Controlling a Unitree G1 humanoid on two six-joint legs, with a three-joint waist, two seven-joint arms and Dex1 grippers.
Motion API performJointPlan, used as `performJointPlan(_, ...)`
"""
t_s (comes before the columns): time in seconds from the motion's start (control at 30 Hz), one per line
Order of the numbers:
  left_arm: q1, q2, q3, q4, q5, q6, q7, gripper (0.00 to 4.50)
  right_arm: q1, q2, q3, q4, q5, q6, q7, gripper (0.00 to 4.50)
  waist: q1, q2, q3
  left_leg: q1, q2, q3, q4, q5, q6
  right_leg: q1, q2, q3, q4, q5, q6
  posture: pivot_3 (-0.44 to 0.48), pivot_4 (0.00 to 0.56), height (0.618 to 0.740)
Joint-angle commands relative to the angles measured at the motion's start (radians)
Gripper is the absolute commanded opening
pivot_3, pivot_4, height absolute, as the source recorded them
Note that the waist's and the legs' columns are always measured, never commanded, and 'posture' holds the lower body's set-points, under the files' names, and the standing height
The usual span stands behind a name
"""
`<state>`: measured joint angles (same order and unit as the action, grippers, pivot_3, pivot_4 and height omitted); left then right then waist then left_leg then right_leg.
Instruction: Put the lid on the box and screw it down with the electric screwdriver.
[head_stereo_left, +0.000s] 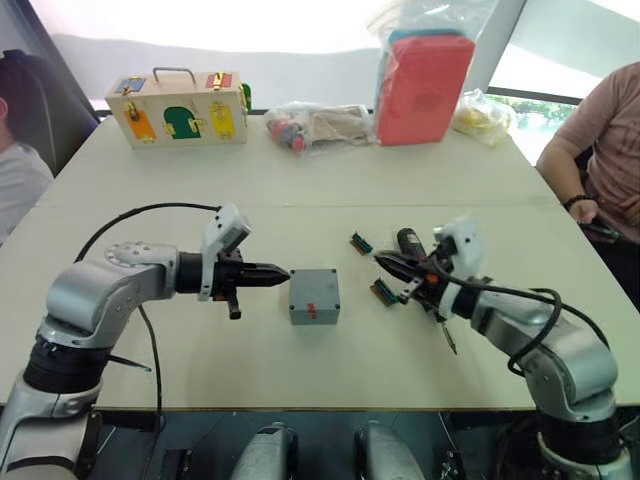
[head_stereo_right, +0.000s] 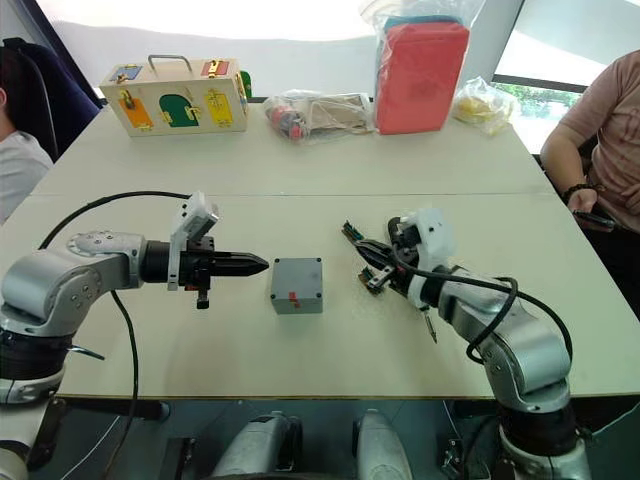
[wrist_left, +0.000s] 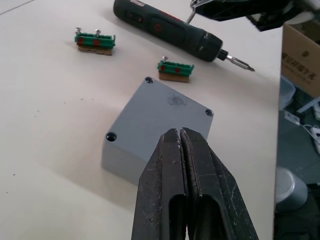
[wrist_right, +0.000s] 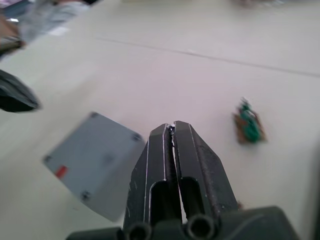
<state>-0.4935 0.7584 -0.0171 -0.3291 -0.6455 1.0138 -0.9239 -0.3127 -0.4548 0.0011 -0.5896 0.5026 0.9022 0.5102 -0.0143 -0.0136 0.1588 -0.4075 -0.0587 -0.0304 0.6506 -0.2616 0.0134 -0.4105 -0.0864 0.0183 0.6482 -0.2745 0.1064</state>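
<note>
The grey box (head_stereo_left: 314, 309) stands mid-table, its red mark facing me. The lid (wrist_left: 170, 107) lies flat on top of it, with its corner screw holes showing. My left gripper (head_stereo_left: 283, 271) is shut and empty, level with the box and just to its left, with its tip pointing at the box. The dark electric screwdriver (wrist_left: 165, 30) with red markings lies on the table right of the box, partly under my right arm. My right gripper (head_stereo_left: 385, 262) is shut just above it, pointing toward the box and a short way from it.
Two small green terminal blocks (head_stereo_left: 361, 242) (head_stereo_left: 383, 291) lie between the box and the screwdriver. At the back stand a wooden latch box (head_stereo_left: 180, 108), plastic bags (head_stereo_left: 320, 122) and a red case (head_stereo_left: 425, 85). A person sits at each side edge of the table.
</note>
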Motion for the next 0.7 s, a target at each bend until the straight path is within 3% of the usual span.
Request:
performJointPlan(0.03,0.008,0.019,0.037,-0.043,-0.012,0.023,0.04,0.0,-0.035,0.016,0.077,0.055,-0.041,-0.066,0.008,0.01,0.0,0.0,0.0,0.0,0.0,0.0,0.0,0.0,0.0,0.0,0.0,0.0,0.0,0.0,0.0,0.0,0.15,0.738)
performJointPlan(0.17,0.058,0.002,0.071,-0.072,0.023,-0.109,0.054,0.0,-0.056,0.032,0.125,0.127,-0.076,-0.12,0.015,0.01,0.004,0.0,0.0,0.0,-0.001,0.0,0.001,0.0,0.0,0.0,-0.001,0.0,0.0,0.0,0.0,0.0,0.15,0.738)
performJointPlan(0.37,0.086,0.016,0.11,-0.087,-0.112,-0.048,-0.009,0.0,-0.06,0.027,0.145,0.172,-0.094,-0.154,0.038,0.01,0.002,0.0,0.0,0.0,-0.001,0.0,0.0,0.0,0.0,0.0,-0.002,0.0,0.0,0.0,0.0,0.0,0.15,0.738)
performJointPlan(0.7,0.095,0.026,0.079,-0.088,-0.098,-0.073,0.004,0.0,-0.054,0.036,0.162,0.222,-0.126,-0.185,0.048,0.01,0.002,0.0,0.0,0.0,-0.001,0.0,0.0,0.0,0.0,0.0,-0.002,0.0,0.0,0.0,0.0,0.0,0.15,0.738)
